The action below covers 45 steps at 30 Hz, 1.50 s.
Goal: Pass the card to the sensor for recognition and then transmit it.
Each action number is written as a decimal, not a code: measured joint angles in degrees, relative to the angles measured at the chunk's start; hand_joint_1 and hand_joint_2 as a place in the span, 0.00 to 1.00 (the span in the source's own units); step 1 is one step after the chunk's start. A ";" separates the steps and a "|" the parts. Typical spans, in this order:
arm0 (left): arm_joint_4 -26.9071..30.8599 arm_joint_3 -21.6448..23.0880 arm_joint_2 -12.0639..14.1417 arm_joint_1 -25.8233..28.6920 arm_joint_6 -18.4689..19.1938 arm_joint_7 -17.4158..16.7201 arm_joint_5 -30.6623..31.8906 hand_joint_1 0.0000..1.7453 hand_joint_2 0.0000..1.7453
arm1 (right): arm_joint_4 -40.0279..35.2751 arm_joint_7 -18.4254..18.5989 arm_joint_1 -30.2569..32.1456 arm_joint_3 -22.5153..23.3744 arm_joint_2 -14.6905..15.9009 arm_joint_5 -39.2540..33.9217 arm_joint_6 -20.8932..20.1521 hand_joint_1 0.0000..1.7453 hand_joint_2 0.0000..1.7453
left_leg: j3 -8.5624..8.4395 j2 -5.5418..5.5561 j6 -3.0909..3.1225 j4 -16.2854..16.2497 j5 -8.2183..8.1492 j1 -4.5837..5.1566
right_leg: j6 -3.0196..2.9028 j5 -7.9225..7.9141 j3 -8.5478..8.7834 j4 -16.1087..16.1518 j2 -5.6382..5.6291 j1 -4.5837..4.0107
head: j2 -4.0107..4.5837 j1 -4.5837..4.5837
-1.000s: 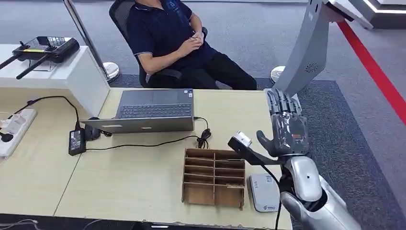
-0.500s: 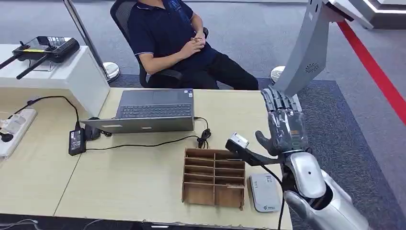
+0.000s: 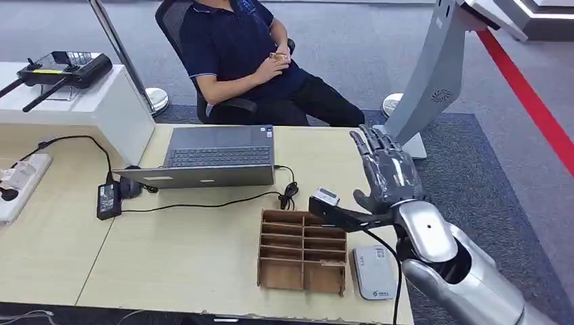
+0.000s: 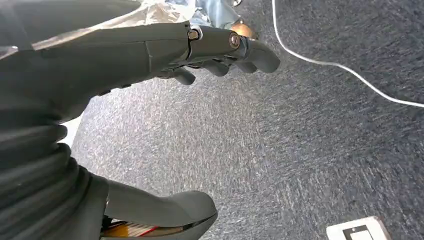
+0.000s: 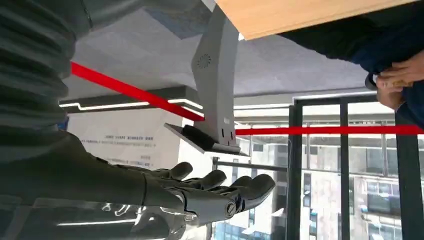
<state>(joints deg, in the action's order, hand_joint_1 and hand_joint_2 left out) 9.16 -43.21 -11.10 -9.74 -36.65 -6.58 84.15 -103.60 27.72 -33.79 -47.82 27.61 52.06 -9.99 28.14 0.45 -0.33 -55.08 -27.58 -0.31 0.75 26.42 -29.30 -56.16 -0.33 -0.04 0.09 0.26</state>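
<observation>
Card not visible; judged thin, stiff, slick. Pinch its edge from brown slotted cardboard rack (image 3: 302, 252). Right hand (image 3: 389, 172) splayed, empty; left hand (image 4: 150, 50) loosely open, empty.

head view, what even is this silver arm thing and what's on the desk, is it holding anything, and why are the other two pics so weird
The silver arm is a humanoid robot's right arm; the head view looks down from high on its body. Its right hand is raised over the desk, fingers apart, holding nothing.

On the desk lie a laptop, a wooden slotted card holder, a small white card reader and a power adapter. A person sits behind it.

The other two pictures come from cameras at the wrists, so they are turned. The left hand hangs over grey carpet, also holding nothing.
</observation>
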 joint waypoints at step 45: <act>0.00 -0.09 0.79 1.12 -1.07 0.22 -2.14 0.00 1.00 | 0.68 7.32 -13.58 -18.18 0.59 -19.10 -15.36 0.00 1.00 | -0.01 0.01 0.00 0.00 0.00 0.00 | 0.00 0.00 -0.01 0.01 0.01 0.00 | 0.00 0.02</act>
<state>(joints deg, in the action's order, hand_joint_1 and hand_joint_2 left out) 9.16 -43.30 -10.32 -8.62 -37.72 -6.36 82.01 -102.92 35.04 -47.37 -66.01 28.20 32.96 -25.35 28.13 0.45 -0.33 -55.08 -27.58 -0.31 0.75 26.42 -29.31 -56.15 -0.33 -0.04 0.09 0.28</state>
